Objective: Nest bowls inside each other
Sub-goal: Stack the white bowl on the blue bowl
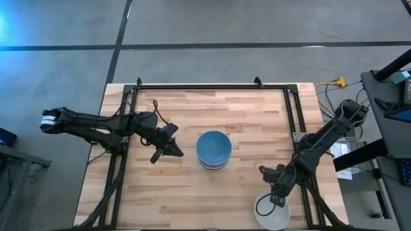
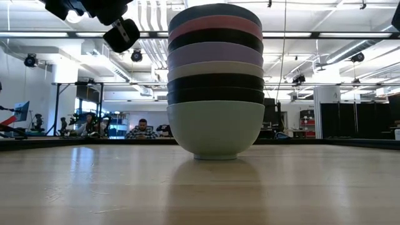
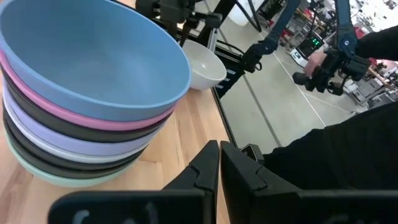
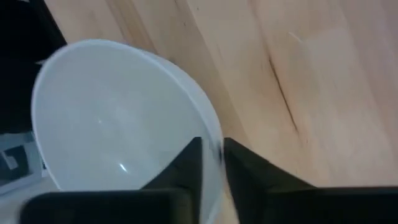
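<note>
A stack of several nested bowls [image 1: 214, 151] stands at the table's middle on its mint green bottom bowl [image 2: 215, 134], with a blue bowl [image 3: 93, 59] on top. A single white bowl [image 1: 272, 212] is by the table's near right corner. My right gripper [image 1: 277, 196] is over that bowl's far rim and is shut on it. My left gripper [image 1: 172, 151] hangs shut and empty just left of the stack, above the table. My right gripper holds the white bowl by its rim [image 4: 214, 146], pinched with one finger [image 4: 186, 165] inside the bowl and the other [image 4: 245, 165] outside. The fingers come from above, slanting steeply down. Whether the bowl's base is on the table cannot be told.
A black metal frame [image 1: 212, 85] runs along the table's far edge and down both sides. Bare wood lies between the stack and the white bowl. Cables and equipment [image 1: 385, 109] stand beyond the table's right edge. People sit in the room behind [image 2: 142, 130].
</note>
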